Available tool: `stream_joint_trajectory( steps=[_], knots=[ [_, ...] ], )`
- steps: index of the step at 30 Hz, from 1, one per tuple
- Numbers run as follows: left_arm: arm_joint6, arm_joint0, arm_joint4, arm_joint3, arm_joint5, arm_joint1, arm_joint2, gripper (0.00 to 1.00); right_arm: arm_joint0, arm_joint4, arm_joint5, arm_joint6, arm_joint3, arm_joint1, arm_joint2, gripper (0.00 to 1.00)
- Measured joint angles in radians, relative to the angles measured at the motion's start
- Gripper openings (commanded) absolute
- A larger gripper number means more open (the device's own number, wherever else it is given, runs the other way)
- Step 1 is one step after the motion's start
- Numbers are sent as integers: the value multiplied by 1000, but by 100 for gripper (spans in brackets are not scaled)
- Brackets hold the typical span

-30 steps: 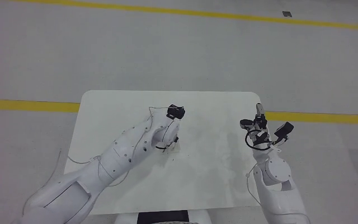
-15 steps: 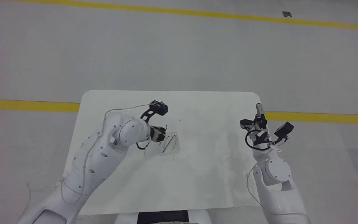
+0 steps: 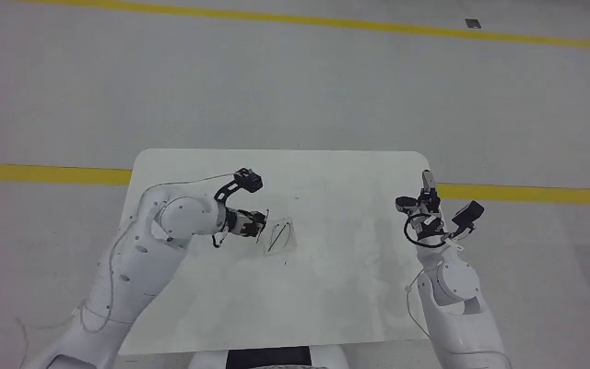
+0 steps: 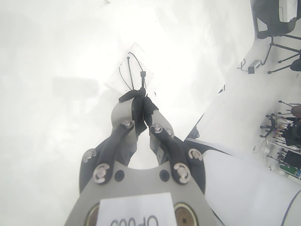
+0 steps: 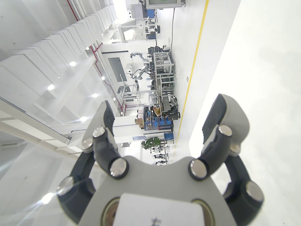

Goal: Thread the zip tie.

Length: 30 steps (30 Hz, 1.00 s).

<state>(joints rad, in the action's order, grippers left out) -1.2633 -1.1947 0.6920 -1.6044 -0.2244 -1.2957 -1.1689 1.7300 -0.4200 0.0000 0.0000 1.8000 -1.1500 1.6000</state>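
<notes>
Left gripper (image 3: 264, 223), top view: low over the white table (image 3: 369, 277), left of centre, tips at the edge of a clear sheet (image 3: 293, 224) that lies flat on the table. The zip tie (image 3: 279, 236) shows as thin black lines on that sheet, too fine to read from up here. Right gripper (image 3: 436, 208) is well apart, held upright at the table's right edge, w/ nothing in it.

Left wrist view: left gripper (image 4: 141, 94) has its black pads (image 4: 137, 109) pressed together, and the zip tie (image 4: 142, 78) runs straight into the tips, so it looks pinched on the strap just below a small square head. More black strap curves away across the clear sheet (image 4: 150, 59) to a 2nd small head. Can't tell whether that's one tie looped round or two ties. Table (image 4: 58, 36) around it is bare white.

Right wrist view: right gripper (image 5: 163, 109) w/ fingers wide apart, nothing btwn them, pointing off toward the room rather than at the work.

Step in hand, my read: grasp stage. One end is secured and threading is not yet done. Next move prob. needs a lift off the sheet w/o dragging the sheet along, then the right gripper brought over to take the free end. Tail tip has to line up w/ the head's slot, a fine, thin target, so slow approach and a firm pinch; the strap will flex and may twist.
</notes>
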Motion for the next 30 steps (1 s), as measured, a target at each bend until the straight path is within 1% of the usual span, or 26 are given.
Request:
stream_joint_trajectory(
  steps=[3,5,6,7,8,9,10,11,14,17,19,20,27,30],
  knots=[
    [3,-1,-1,3,1,0,0,0,0,0,0,0,0,0,0,100],
    [30,-4,-14,22,-5,3,-2,0,0,0,0,0,0,0,0,100],
    [35,-4,-35,32,-18,5,-4,0,0,0,0,0,0,0,0,100],
    [30,-1,-67,43,-39,7,-9,0,0,0,0,0,0,0,0,100],
    [14,3,-117,58,-77,10,-17,0,0,0,0,0,0,0,0,100],
    [-1,7,-152,69,-102,14,-24,0,0,0,0,0,0,0,0,100],
    [-19,11,-186,75,-116,17,-28,0,0,0,0,0,0,0,0,100],
    [-38,15,-224,76,-119,21,-29,0,0,0,0,0,0,0,0,100],
    [-91,27,-350,81,-116,40,-40,0,0,0,0,0,0,0,0,100],
    [-126,37,-449,89,-115,59,-45,0,0,0,0,0,0,0,0,100],
    [-128,43,-498,97,-115,72,-38,0,0,0,0,0,0,0,0,100],
    [-127,49,-523,104,-116,81,-32,0,0,0,0,0,0,0,0,100],
    [-127,75,-639,131,-116,131,7,0,0,0,0,0,0,0,0,100],
    [-127,85,-665,144,-116,150,21,0,0,0,0,0,0,0,0,100]
  ],
)
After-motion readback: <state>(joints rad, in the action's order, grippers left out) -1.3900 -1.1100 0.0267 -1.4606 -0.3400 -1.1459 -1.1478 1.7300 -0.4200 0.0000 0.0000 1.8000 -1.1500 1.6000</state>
